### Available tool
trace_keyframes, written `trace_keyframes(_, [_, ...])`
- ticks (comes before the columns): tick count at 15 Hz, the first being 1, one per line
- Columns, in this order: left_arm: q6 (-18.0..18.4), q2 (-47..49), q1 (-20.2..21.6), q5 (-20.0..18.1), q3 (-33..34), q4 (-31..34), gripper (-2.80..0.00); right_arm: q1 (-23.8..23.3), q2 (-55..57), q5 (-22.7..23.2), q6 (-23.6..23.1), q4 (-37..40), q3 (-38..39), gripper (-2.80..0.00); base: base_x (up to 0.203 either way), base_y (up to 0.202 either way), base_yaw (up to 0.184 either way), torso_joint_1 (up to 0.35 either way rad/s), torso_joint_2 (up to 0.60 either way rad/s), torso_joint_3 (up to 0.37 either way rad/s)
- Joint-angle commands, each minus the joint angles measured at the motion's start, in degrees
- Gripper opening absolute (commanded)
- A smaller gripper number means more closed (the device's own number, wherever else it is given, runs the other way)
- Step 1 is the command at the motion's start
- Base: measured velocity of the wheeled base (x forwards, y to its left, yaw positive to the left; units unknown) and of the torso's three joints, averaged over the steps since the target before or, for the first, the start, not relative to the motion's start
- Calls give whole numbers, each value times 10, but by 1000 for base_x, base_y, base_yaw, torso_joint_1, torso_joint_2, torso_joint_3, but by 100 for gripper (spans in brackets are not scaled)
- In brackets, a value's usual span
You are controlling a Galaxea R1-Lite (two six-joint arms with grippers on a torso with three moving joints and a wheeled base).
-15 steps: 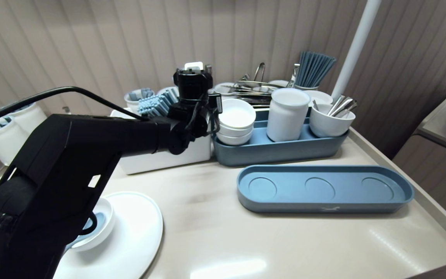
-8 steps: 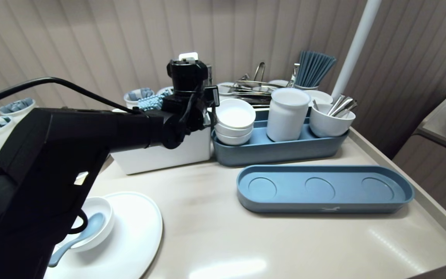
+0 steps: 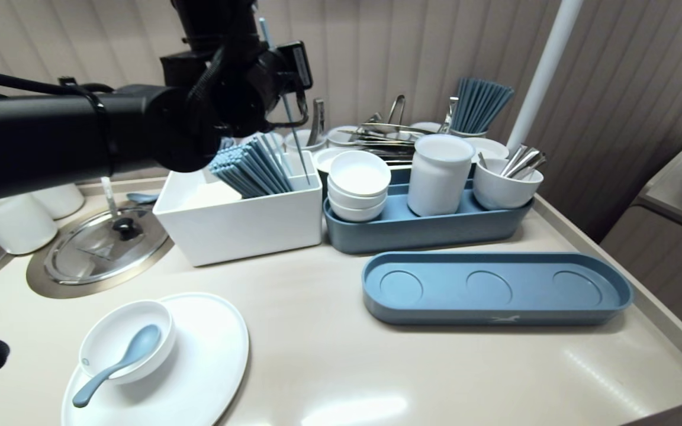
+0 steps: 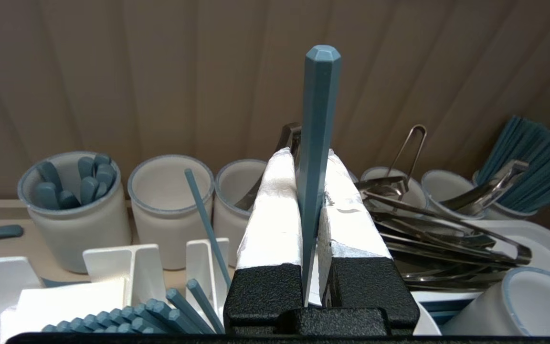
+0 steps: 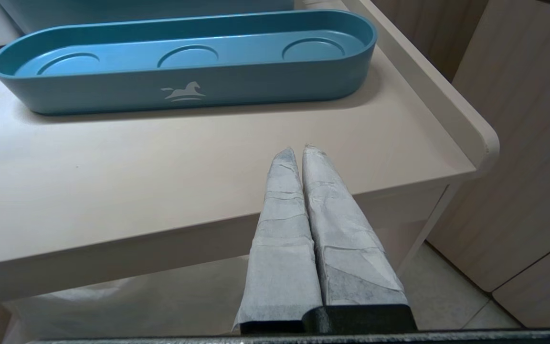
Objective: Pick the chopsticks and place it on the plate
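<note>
The left hand (image 4: 311, 155) is pinched narrow on a single blue chopstick (image 4: 320, 119). The chopstick stands nearly upright above the white box (image 3: 240, 225), thick end up, beside the bundle of chopsticks (image 3: 252, 168) lying inside. To lift it well, I judge the pull should run straight up, gripped firmly against swivelling, so the lower tip clears the rim without snagging the bundle. The right hand (image 5: 301, 150) hangs closed and idle off the tabletop (image 5: 160, 167) edge.

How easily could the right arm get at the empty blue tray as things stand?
Probably yes, easily. The right gripper, shut, sits by the near edge of the table; the empty blue tray lies just ahead of it, with only tabletop between them.
</note>
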Motion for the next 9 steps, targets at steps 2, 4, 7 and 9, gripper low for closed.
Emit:
trace_keyframes(2, [-1, -78, -2, 1, 0, 19, -280, 0, 0, 0, 0, 0, 0, -280, 0, 0, 0, 0, 0, 0])
trace_keyframes(4, [-1, -128, -2, -3, 1, 67, -280, 0, 0, 0, 0, 0, 0, -280, 0, 0, 0, 0, 0, 0])
trace_keyframes(7, [-3, -198, 0, -10, 9, 201, -280, 0, 0, 0, 0, 0, 0, -280, 0, 0, 0, 0, 0, 0])
trace_keyframes(9, [-2, -230, 3, -21, 21, 283, -280, 0, 0, 0, 0, 0, 0, -280, 0, 0, 0, 0, 0, 0])
